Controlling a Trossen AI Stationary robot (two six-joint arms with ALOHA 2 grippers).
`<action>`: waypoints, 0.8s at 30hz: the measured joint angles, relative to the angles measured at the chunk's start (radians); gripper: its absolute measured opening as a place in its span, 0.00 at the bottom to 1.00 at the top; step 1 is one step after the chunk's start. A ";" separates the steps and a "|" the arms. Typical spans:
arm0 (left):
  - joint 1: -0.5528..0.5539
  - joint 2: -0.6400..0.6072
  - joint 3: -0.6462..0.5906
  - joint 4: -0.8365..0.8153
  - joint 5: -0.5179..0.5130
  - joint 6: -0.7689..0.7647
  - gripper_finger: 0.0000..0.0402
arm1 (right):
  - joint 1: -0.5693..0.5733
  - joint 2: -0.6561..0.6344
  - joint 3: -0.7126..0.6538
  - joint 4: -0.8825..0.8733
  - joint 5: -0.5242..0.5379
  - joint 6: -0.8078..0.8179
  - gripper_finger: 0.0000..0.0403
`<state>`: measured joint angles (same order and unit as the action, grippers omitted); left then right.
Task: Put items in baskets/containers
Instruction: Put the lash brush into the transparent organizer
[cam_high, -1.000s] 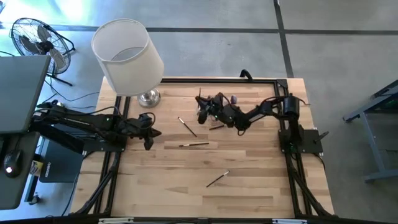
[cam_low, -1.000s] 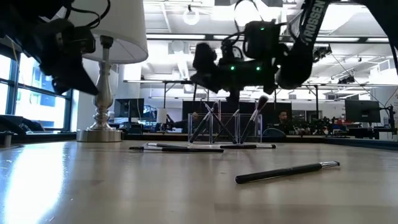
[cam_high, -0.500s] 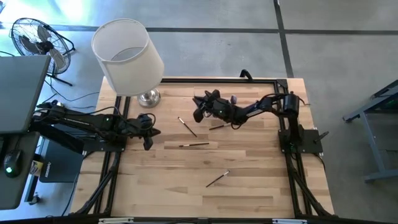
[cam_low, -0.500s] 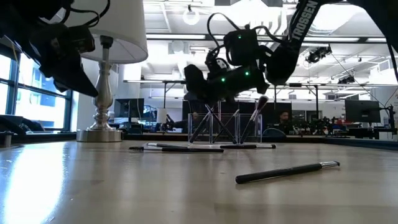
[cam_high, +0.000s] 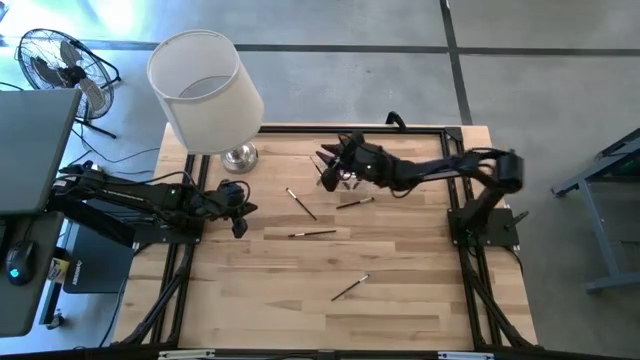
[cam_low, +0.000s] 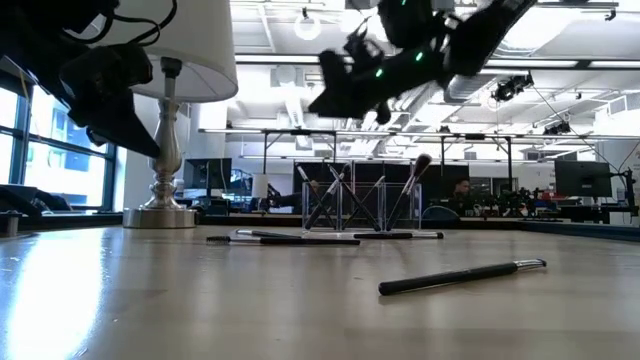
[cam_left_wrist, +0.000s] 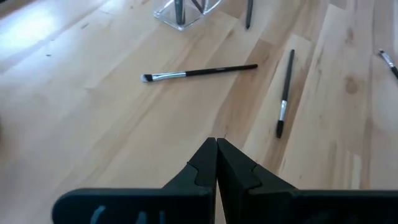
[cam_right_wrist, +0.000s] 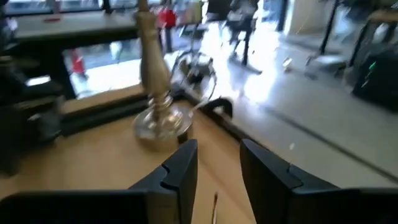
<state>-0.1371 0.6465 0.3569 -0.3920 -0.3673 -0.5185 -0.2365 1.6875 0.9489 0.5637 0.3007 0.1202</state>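
My right tool (cam_high: 328, 165) hangs over the clear holder (cam_low: 358, 207) at the bench's (cam_high: 400, 290) far edge, fingers parted and empty, brushes standing inside; four loose brushes (cam_high: 312, 233) lie nearer; left tool (cam_high: 238, 212) waits pinched closed at its side

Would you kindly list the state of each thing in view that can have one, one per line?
Left gripper: shut, empty, above the table's left side.
Right gripper: open, empty, raised above the clear holder.
Clear holder: upright, several brushes standing in it.
Loose makeup brushes: four lying flat on the table, outside the holder.
Lamp: upright at the table's far left corner.
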 joint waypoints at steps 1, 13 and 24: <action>0.000 0.000 0.000 0.000 -0.006 0.008 0.00 | 0.004 -0.039 0.000 -0.073 -0.016 0.019 0.28; -0.001 0.173 0.074 0.079 0.047 0.050 0.00 | 0.189 -0.298 0.000 -0.853 -0.066 0.209 0.03; -0.001 0.425 0.252 0.035 0.048 0.043 0.00 | 0.381 -0.301 -0.004 -1.102 -0.017 0.329 0.01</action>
<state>-0.1379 1.0718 0.6092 -0.3573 -0.3195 -0.4751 0.1441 1.3861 0.9452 -0.5385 0.2839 0.4488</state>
